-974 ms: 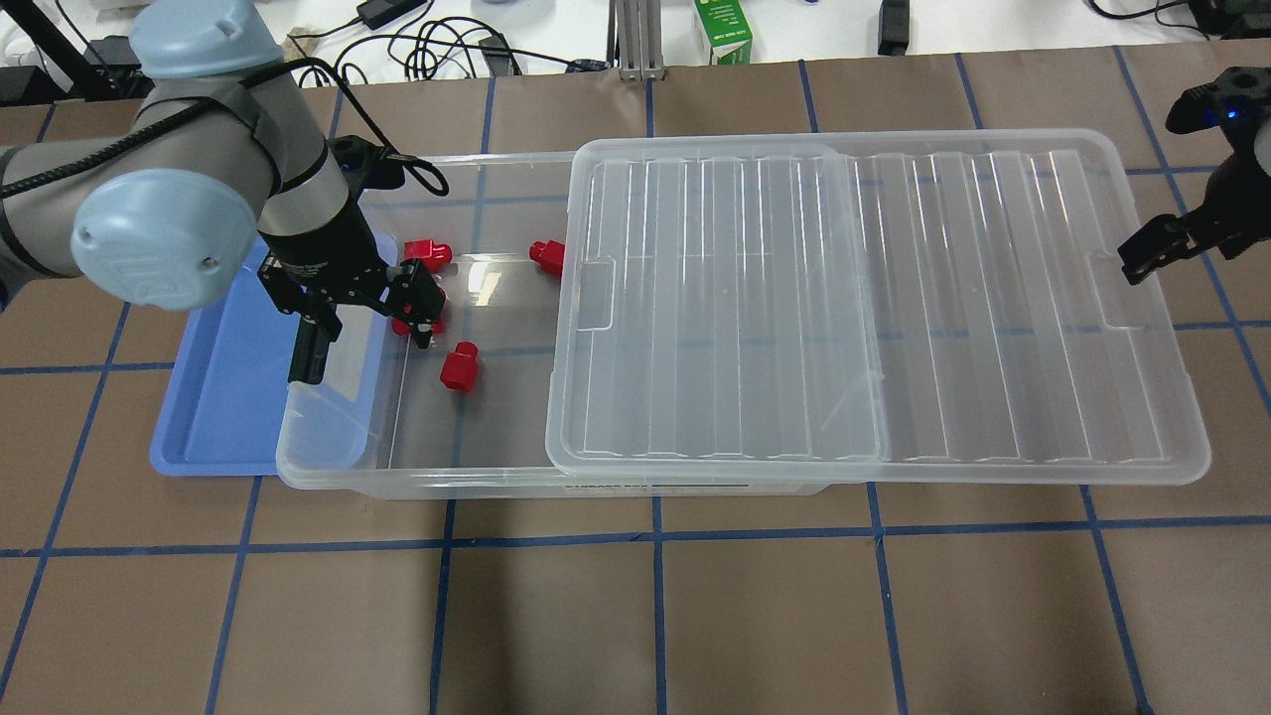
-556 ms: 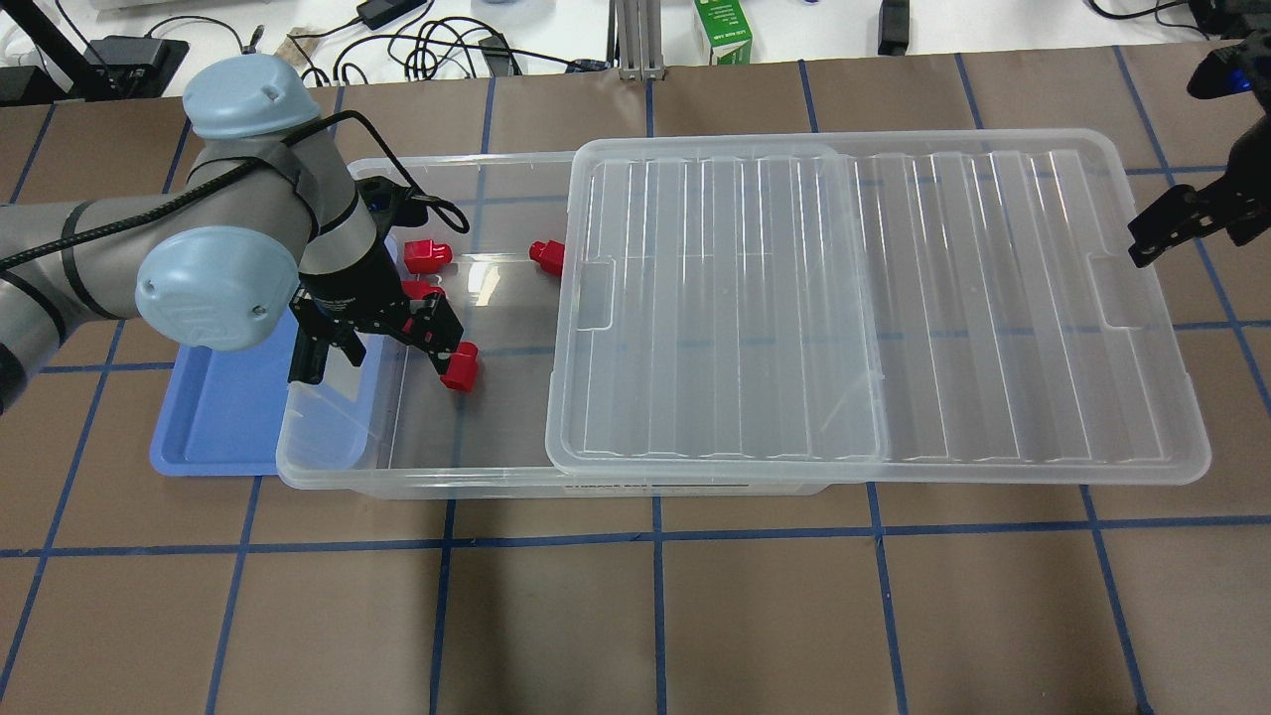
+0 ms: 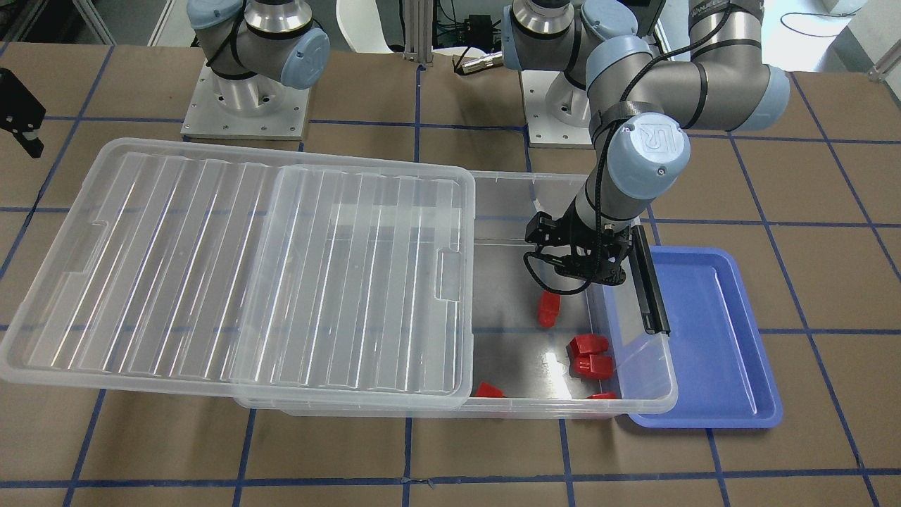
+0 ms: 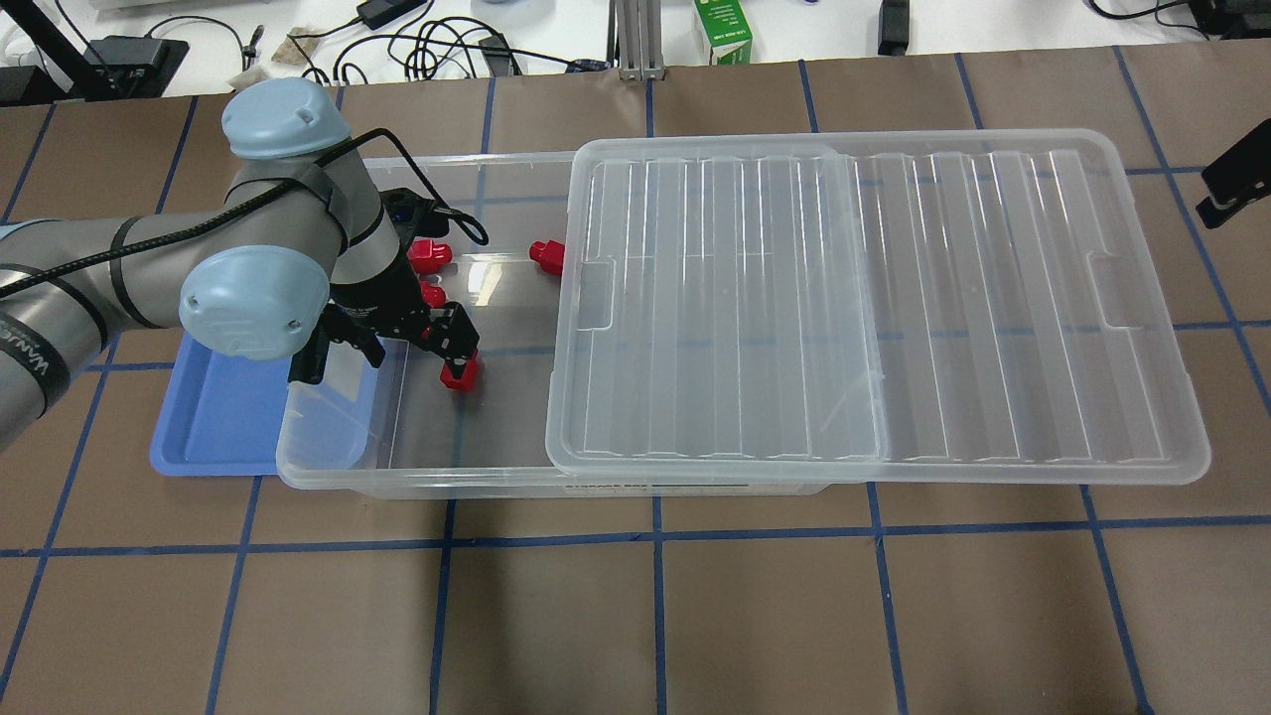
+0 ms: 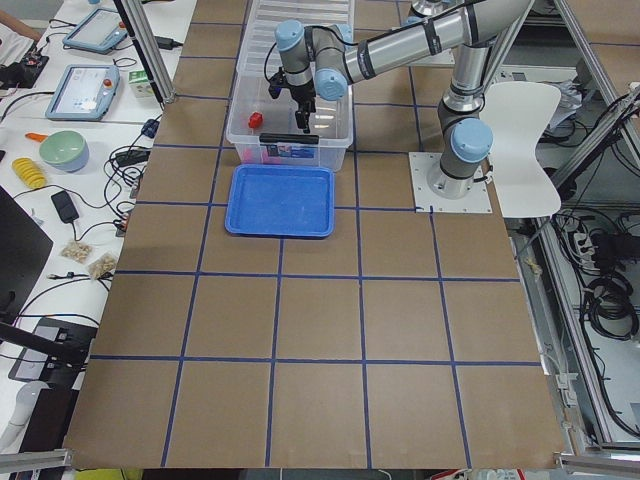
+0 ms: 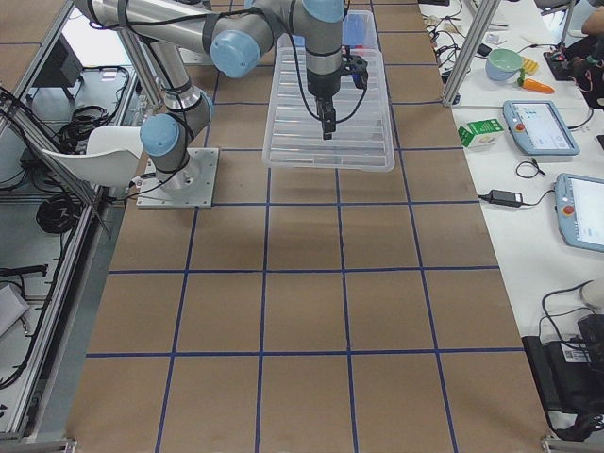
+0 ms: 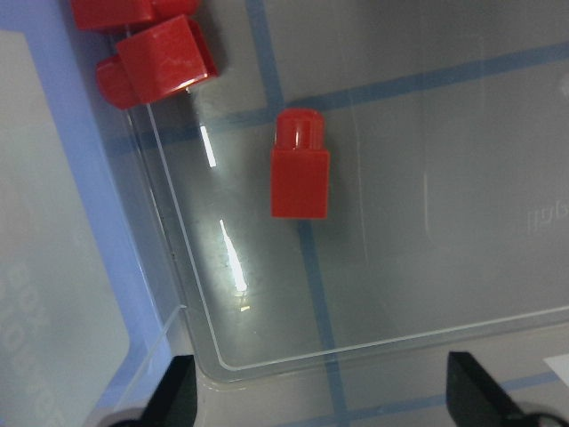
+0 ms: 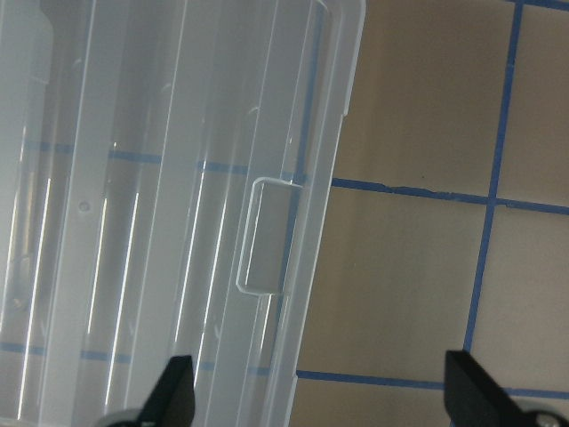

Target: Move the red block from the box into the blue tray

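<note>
The clear box lies across the table, its ribbed lid slid right so the left end is uncovered. Several red blocks lie there. One red block lies apart, and it shows in the left wrist view ahead of the fingertips. My left gripper is open and empty, over this end, still well above that block. The blue tray lies empty against the box's left end. My right gripper is open and empty, off the lid's right edge.
Two red blocks lie at the box's far-left corner and another sits by the lid's edge. A black latch bar lies on the box's short side by the tray. Cables and a green carton lie beyond the table.
My left gripper came down over the box floor toward the lone red block. My right gripper drew back up and right, away from the lid.
</note>
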